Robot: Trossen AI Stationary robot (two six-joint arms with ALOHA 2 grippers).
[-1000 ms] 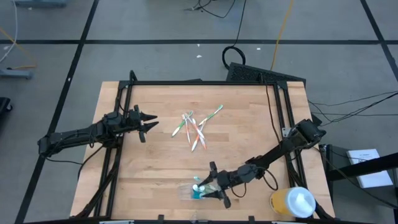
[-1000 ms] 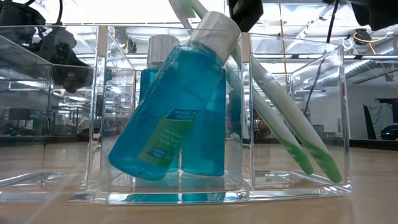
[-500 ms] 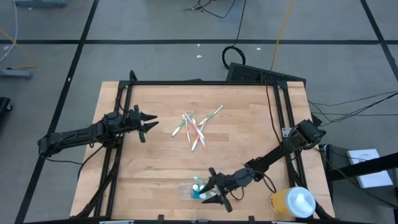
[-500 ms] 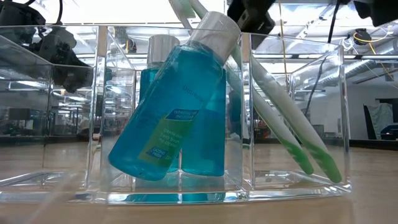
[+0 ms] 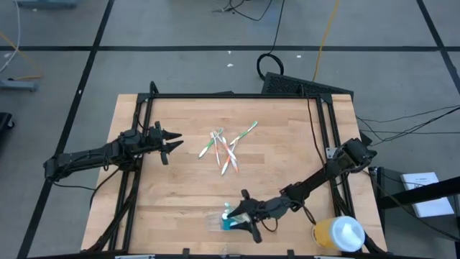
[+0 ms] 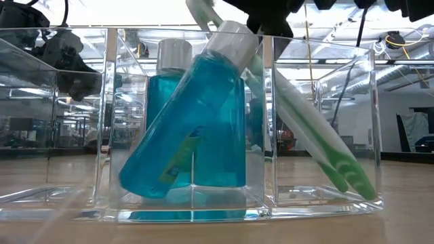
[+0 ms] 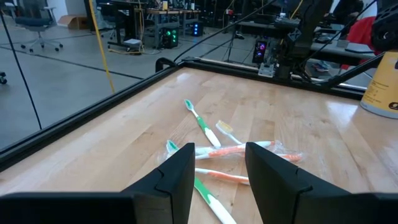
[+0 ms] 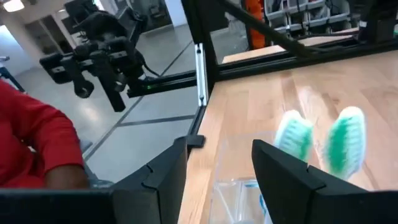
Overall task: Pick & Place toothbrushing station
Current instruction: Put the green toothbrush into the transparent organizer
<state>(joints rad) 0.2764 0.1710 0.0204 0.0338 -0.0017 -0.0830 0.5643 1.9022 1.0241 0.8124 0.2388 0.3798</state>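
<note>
At the table's near edge, the right gripper hung, fingers parted and holding nothing, directly over the clear, colourless rectangular plastic toothbrushing station, far nearer than the waiting left gripper.

toothbrushing station faint from above, perhaps partly under right hand

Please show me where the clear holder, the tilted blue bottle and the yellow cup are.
clear holder (image 6: 308, 203): low view, right compartment's wall.
tilted blue bottle (image 6: 186, 129): low view, its body.
yellow cup (image 5: 325, 234): high view, its yellow side.
</note>
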